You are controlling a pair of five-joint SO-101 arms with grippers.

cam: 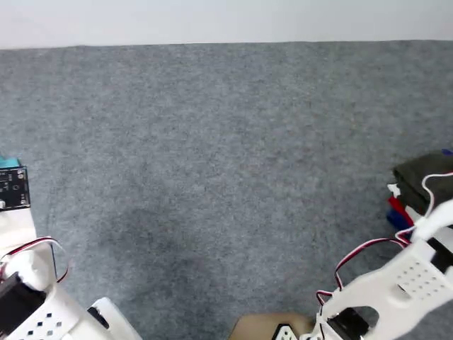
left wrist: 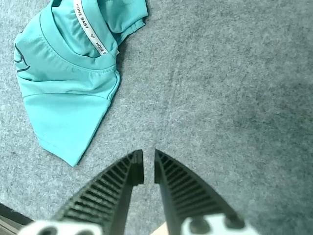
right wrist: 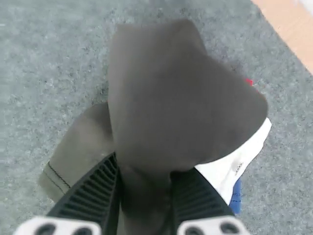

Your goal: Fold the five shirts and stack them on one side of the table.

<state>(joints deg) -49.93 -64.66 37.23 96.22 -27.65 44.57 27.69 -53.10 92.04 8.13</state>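
Looking down on the table, the grey mat covers nearly all of it, with a strip of wooden table edge showing at 6 o'clock. The left arm sits at about 7 o'clock and the right arm at about 4 o'clock.

At 3 o'clock, hard against the side of the mat, is the stack. A dark shirt is on top, and slivers of a white shirt, a red shirt and a blue shirt peek out from under it, so 4 colours in all. The right gripper has hold of the dark shirt, its 2 jaws clamped on a bunch of fabric that runs down between them. The rest of that garment spreads out beyond the jaws and drapes over the white one.

Across at 9 o'clock, well apart from the stack, the teal shirt lies rumpled and unfolded on the mat, its neck opening and white inner band facing up. A small black circuit board sits on top of the left arm. The left gripper hangs over bare mat near the teal shirt without touching it. Its jaws are drawn almost together, with a thin slit between them and nothing in their grip.
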